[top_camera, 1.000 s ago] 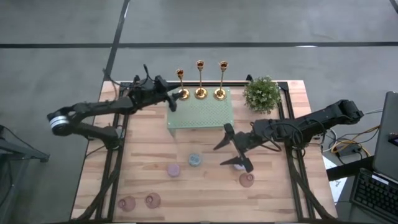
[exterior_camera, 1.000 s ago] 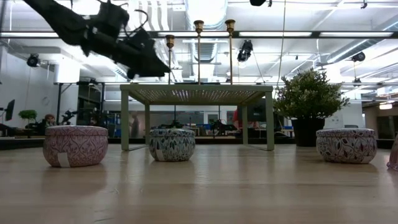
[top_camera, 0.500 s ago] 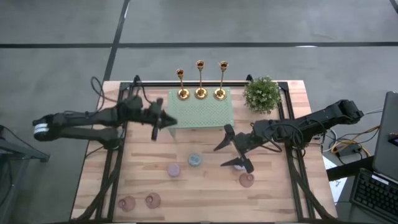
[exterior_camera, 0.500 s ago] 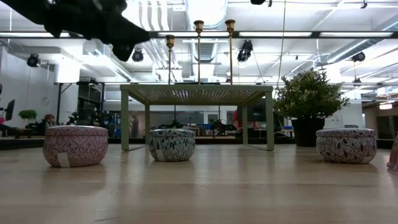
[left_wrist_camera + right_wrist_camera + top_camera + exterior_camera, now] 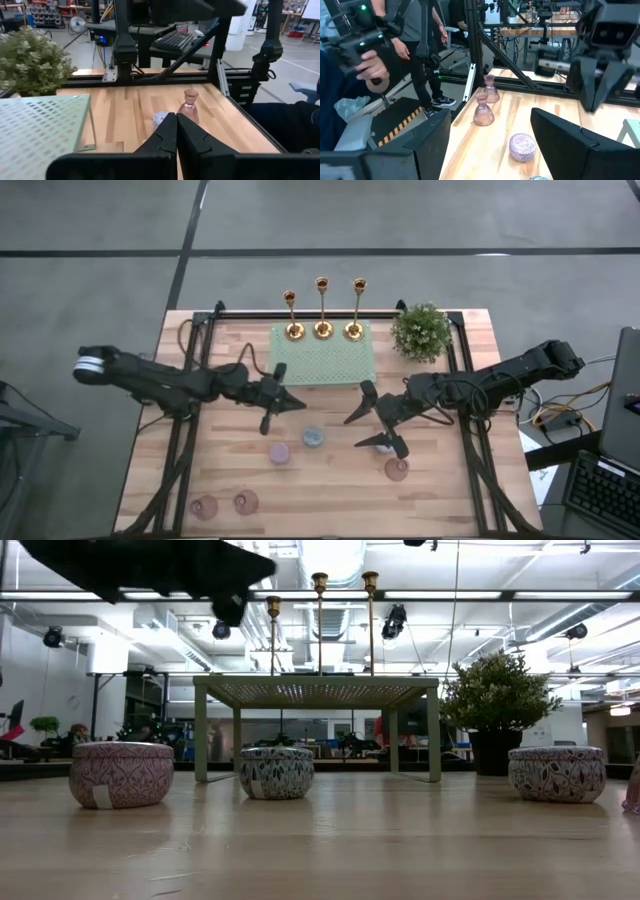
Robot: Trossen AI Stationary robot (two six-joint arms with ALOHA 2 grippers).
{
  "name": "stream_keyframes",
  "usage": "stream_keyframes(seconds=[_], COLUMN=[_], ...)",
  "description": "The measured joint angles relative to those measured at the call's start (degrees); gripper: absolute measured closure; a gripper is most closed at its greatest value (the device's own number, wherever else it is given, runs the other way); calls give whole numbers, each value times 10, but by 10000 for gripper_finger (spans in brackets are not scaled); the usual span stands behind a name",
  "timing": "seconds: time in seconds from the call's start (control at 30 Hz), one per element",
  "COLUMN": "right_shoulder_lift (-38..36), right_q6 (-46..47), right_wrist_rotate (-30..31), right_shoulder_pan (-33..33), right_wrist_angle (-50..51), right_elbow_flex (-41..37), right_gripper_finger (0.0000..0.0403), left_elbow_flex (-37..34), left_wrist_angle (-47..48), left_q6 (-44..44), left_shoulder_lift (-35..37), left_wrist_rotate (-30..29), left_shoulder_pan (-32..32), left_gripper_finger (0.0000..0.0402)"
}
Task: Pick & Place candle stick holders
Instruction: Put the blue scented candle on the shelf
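Wooden table (image 5: 230, 460) with a black frame, grey floor around it, a workshop behind with a person's hand (image 5: 370, 67) in the right wrist view.

Three gold candlesticks (image 5: 322, 305) stand upright in a row along the back edge of a pale green stand (image 5: 325, 360), itself near the table's back edge. Beside the stand, toward the back right corner, is a potted plant (image 5: 420, 330). In front of the stand, mid-table, lie a blue cup (image 5: 314, 437) and a lilac cup (image 5: 279, 452), near each other. Near the front left corner stand two pink holders (image 5: 224, 504); another pink holder (image 5: 397, 469) stands right of centre near the front.

Left gripper (image 5: 285, 402) hangs over the table just off the stand's front left corner, fingers pressed together and empty. Right gripper (image 5: 372, 420) is spread wide above the table, between the stand's front right corner and the pink holder, holding nothing; something small lies partly hidden under its front finger.

Risks, as I judge them: the candlesticks are tall, slim and top-heavy, so a brush from either arm near the stand could topple the row. The left arm's shut fingers would push a cup along the wood rather than take it. The two grippers are near each other and could collide if both go for the mid-table cups.
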State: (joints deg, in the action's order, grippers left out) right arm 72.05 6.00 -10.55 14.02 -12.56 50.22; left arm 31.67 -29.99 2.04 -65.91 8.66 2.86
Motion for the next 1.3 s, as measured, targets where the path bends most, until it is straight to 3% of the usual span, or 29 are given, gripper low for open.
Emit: stream_keyframes(seconds=[0.43, 0.53, 0.67, 0.77, 0.87, 1.0, 1.07, 1.13, 1.23, 1.3], right_shoulder_lift=[-26, -46, -74, -94, -114, -135, -141, -152, -154, -153], right_q6=[-18, -22, -21, -19, -19, -21, -23, -21, -17, -16], right_wrist_rotate=[-6, -5, 0, 2, 2, 2, 10, 19, 25, 30], right_shoulder_pan=[26, 34, 38, 41, 50, 58, 59, 59, 60, 66], right_wrist_angle=[7, 8, 21, 38, 37, 39, 28, 33, 27, 30], right_elbow_flex=[0, -6, -13, -18, -28, -39, -40, -49, -52, -55], right_gripper_finger=[128, 132, 140, 144, 144, 143, 142, 142, 142, 143], left_elbow_flex=[146, 189, 290, 352, 371, 406, 429, 457, 486, 486], left_wrist_angle=[-35, -12, 125, 157, 104, 104, 149, 123, 162, 169], left_q6=[-33, -44, -55, -77, -75, -56, -52, -52, -49, -56], left_shoulder_lift=[-202, -240, -294, -327, -354, -411, -431, -460, -483, -480], left_wrist_rotate=[25, 44, 47, 46, 49, 76, 95, 96, 141, 127], left_shoulder_pan=[27, 26, 27, 28, 27, 23, 23, 25, 23, 24], left_gripper_finger=[400, 401, 401, 401, 401, 401, 401, 401, 401, 401])
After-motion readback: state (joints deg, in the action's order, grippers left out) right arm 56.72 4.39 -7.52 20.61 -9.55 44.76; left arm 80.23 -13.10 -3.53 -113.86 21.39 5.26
